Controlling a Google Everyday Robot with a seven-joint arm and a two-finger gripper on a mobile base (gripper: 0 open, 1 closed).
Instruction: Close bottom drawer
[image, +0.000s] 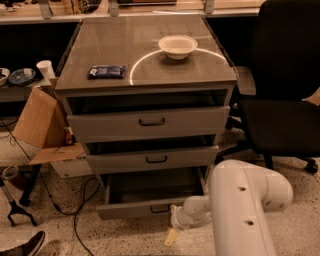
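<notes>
Shows bottom drawer (131, 210) partly open, closing seemingly unfinished, with gripper (173, 234) low at its front's right end, fully open.

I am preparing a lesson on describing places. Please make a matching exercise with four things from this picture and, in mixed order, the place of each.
Things:
1. white bowl
2. dark packet
3. bottom drawer
4. gripper

Places:
A. low, near the floor, at the right end of the open drawer's front
B. cabinet top, far part, right of middle
C. lowest in the cabinet, pulled out
D. cabinet top, left part

Pairs: 1-B, 2-D, 3-C, 4-A
</notes>
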